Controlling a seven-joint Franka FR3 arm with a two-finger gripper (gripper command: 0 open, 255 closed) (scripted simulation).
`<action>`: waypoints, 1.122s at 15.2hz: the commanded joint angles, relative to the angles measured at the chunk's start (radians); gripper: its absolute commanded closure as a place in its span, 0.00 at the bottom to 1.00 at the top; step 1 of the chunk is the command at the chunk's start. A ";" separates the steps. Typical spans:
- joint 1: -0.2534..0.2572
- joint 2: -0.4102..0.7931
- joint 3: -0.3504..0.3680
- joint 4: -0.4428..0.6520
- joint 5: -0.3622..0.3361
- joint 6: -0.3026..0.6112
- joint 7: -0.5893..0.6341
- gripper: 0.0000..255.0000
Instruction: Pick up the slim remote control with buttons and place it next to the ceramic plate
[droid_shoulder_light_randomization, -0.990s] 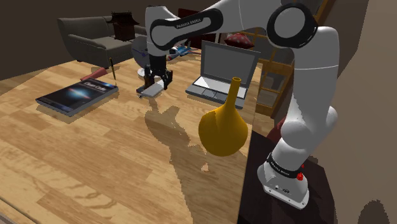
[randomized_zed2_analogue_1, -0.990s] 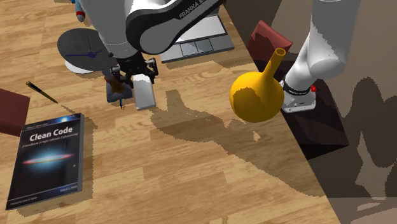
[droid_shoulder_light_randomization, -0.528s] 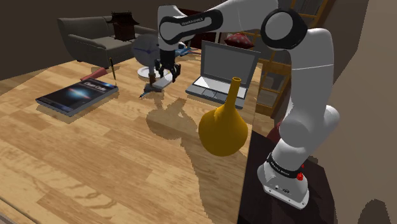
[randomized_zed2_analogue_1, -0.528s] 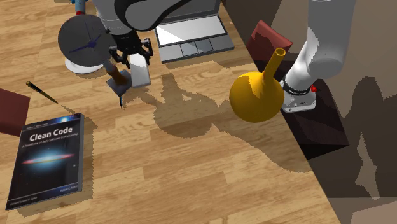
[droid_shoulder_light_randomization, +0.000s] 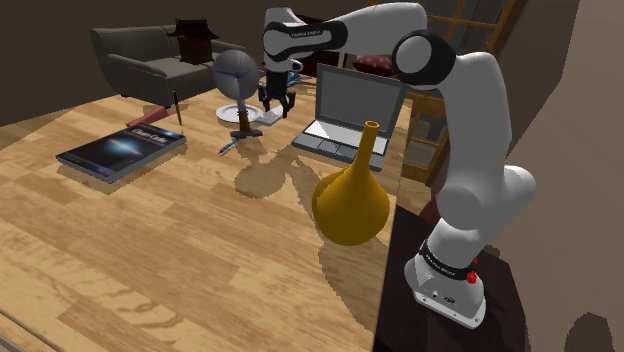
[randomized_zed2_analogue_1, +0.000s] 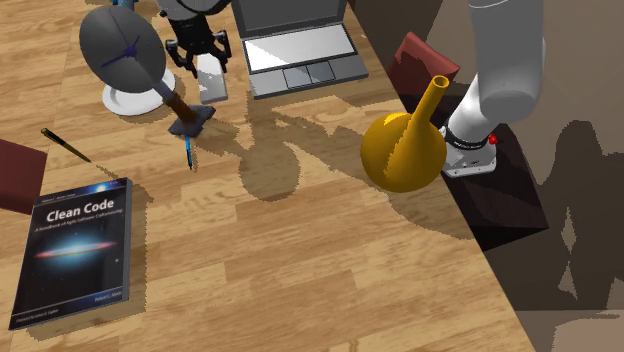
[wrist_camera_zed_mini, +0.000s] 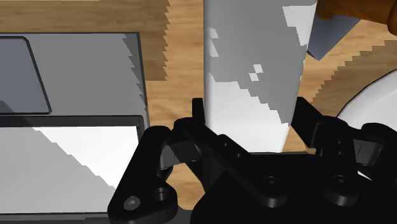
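A slim light-grey remote (randomized_zed2_analogue_1: 211, 80) hangs above the wooden table (randomized_zed2_analogue_1: 300, 260), and my black gripper (randomized_zed2_analogue_1: 199, 57) is shut on it. In the wrist view the remote (wrist_camera_zed_mini: 251, 70) sticks out straight ahead from between the fingers (wrist_camera_zed_mini: 198, 114); no buttons show on it. The white plate (randomized_zed2_analogue_1: 122, 101) lies on the table just to the second exterior view's left of the remote, and its rim (wrist_camera_zed_mini: 375, 105) shows beside the gripper. In the shoulder view the gripper (droid_shoulder_light_randomization: 276, 101) hovers between the plate (droid_shoulder_light_randomization: 240, 116) and the laptop (droid_shoulder_light_randomization: 345, 115).
A grey disc on a brown stem (randomized_zed2_analogue_1: 125, 48) leans over the plate, its dark foot (randomized_zed2_analogue_1: 192, 122) close to the remote. An open laptop (randomized_zed2_analogue_1: 295, 45), a yellow vase (randomized_zed2_analogue_1: 403, 150), a book (randomized_zed2_analogue_1: 75, 250), a blue pen (randomized_zed2_analogue_1: 188, 152) and a dark pencil (randomized_zed2_analogue_1: 65, 145) lie around.
The gripper has carried the remote away from the book, up the second exterior view, to the gap between plate and laptop. The grip has not changed.
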 joint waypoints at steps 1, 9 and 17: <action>-0.010 0.040 -0.012 0.070 -0.006 -0.028 -0.036 1.00; -0.006 0.241 -0.053 0.386 -0.033 -0.134 -0.142 1.00; -0.025 0.240 -0.054 0.272 -0.037 -0.025 -0.129 1.00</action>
